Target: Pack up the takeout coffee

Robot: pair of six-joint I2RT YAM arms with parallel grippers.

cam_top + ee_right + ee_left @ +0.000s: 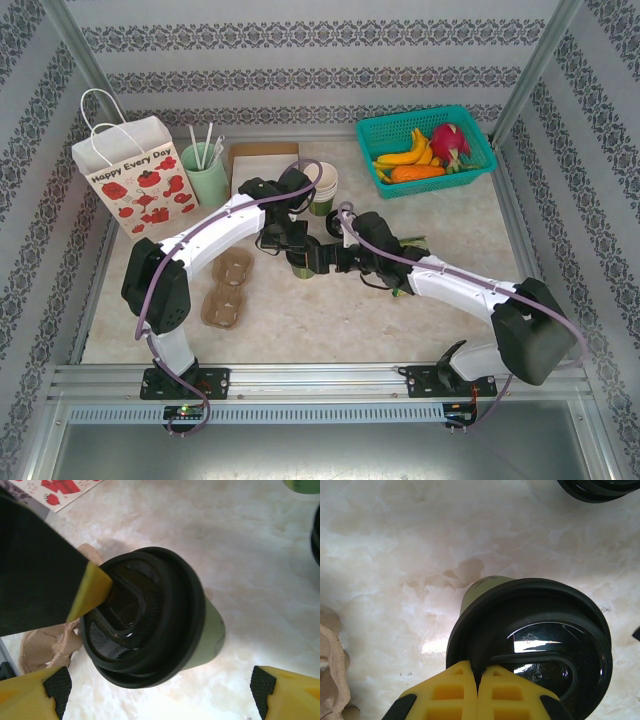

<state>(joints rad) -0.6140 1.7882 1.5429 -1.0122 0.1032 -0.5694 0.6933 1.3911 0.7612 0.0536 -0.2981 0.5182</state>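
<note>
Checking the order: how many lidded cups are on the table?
1: the cup in the middle, under the left gripper's tip; others may be hidden.

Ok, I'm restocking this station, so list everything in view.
coffee cup: one, dark green with black lid, centre
cup stack: one, pale over green, behind it
straw holder: one, pale green, far left
gift bag: one, white with red prints, far left
basket: one, teal, far right, holding fruit
cup tray: one, brown, near left
flat box: one, tan, far centre
left gripper: shut, yellow, at the lid
right gripper: open, yellow, just right of the cup
</note>
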